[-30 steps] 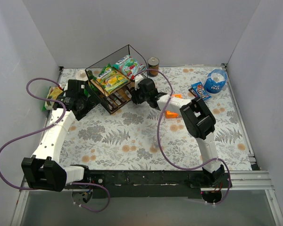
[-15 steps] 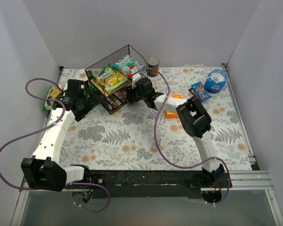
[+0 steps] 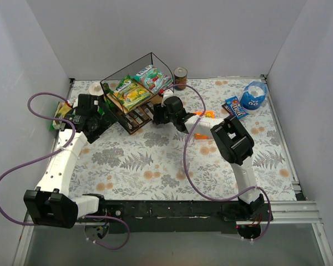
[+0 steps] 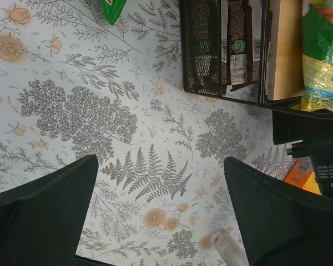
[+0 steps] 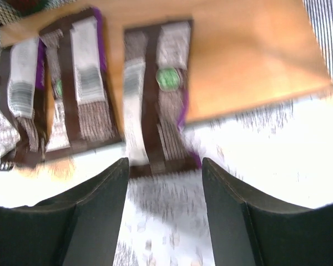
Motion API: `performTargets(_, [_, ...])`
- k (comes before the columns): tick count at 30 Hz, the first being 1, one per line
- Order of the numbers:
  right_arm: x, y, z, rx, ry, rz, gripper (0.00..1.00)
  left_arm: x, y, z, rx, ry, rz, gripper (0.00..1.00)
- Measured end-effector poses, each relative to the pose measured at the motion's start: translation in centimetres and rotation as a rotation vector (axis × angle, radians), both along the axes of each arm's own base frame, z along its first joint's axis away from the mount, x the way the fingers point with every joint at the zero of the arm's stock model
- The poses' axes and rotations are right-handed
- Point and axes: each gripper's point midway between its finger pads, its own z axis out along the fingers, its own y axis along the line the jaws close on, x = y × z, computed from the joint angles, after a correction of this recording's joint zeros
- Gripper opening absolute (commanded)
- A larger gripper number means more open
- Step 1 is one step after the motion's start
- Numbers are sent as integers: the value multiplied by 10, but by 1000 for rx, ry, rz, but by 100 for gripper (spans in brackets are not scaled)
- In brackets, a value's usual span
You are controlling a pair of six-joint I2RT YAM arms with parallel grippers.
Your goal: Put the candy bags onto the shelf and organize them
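Candy bags [image 5: 155,100] | three brown-purple, glossy, flat | on shelf [image 5: 244,61] board

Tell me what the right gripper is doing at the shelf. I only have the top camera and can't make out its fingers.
Observer: On its wrist camera the right gripper is open, with nothing between its fingers.
Operator: What's in front of it?
Observer: Three dark brown wrappers lie side by side on the lower wooden board.
Operator: Are they fully on?
Observer: No, the rightmost wrapper sticks out past the board's edge.
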Motion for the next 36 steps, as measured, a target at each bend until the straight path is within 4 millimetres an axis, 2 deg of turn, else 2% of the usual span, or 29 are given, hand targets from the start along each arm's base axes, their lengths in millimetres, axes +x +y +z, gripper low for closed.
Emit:
performTargets(4, [-14,-18,-4,70,104,-81,65,-1,0,3,-3,-15,-1,98])
performTargets(7, [-15,-25,2,158,178,-147,67,-2,0,4,-5,-17,-2,98])
performTargets(12, [-15,-24,12,357,332,-214,67,-3,-1,2,-7,-13,-4,98])
performTargets(17, [-21,-20,6,510,497,-267,66,-3,-1,2,-8,-15,-4,98])
performTargets(26, [-29,-11,-18,596,661,-345,56,-4,-1,4,-8,-21,-4,98])
performTargets(27, [-28,-11,-20,600,668,-356,52,-4,-1,4,-8,-21,-4,98])
performTargets(30, [-26,-13,-23,606,675,-384,47,-4,-1,4,-8,-21,-4,98])
performTargets(36, [-14,-8,-29,640,669,-416,43,-4,-1,4,-8,-21,-4,98])
